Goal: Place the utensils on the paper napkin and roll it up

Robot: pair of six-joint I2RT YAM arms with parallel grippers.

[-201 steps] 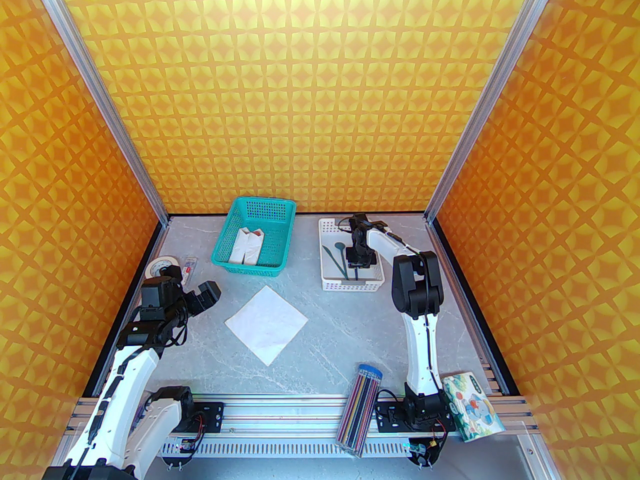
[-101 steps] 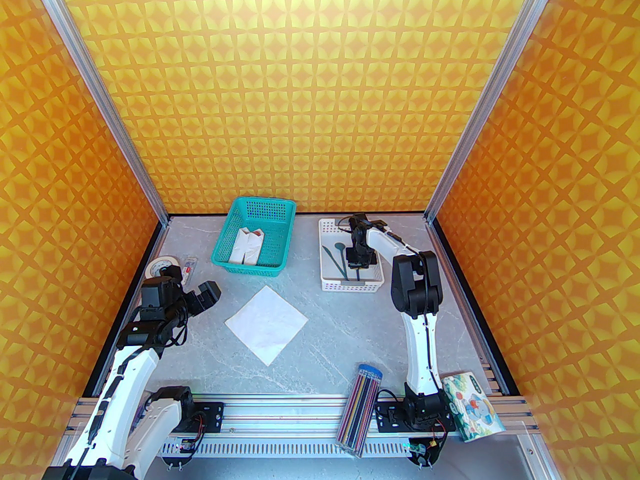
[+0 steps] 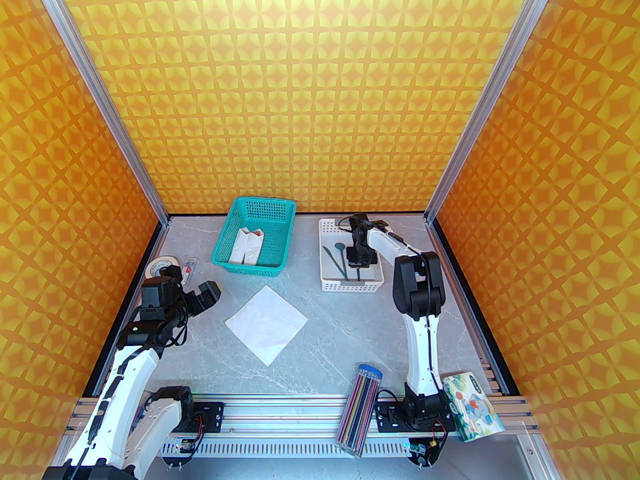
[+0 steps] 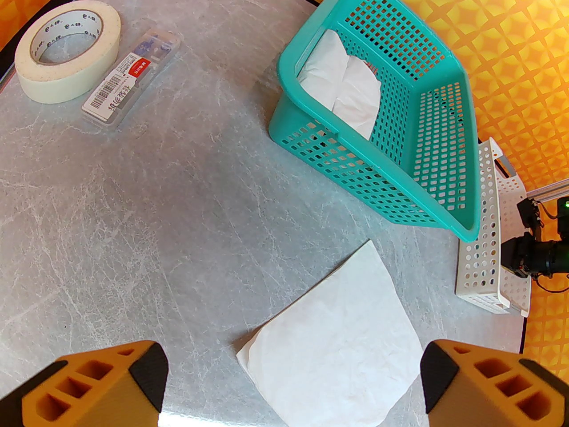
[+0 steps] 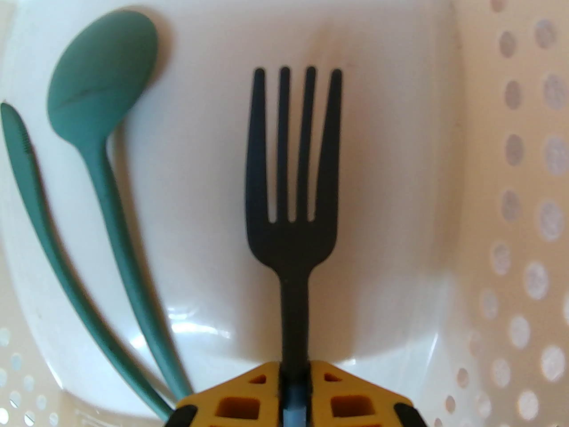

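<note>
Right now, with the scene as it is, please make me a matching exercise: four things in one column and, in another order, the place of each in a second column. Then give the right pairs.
1. dark plastic fork
2. teal round-bowled plastic spoon
3. white square paper napkin
4. cream roll of tape

A. spread flat on the grey table, nothing on it
B. lying ungripped in the white perforated tray
C. handle clamped in the right gripper
D. beside a clear small case

Pairs: 1-C, 2-B, 3-A, 4-D.
</note>
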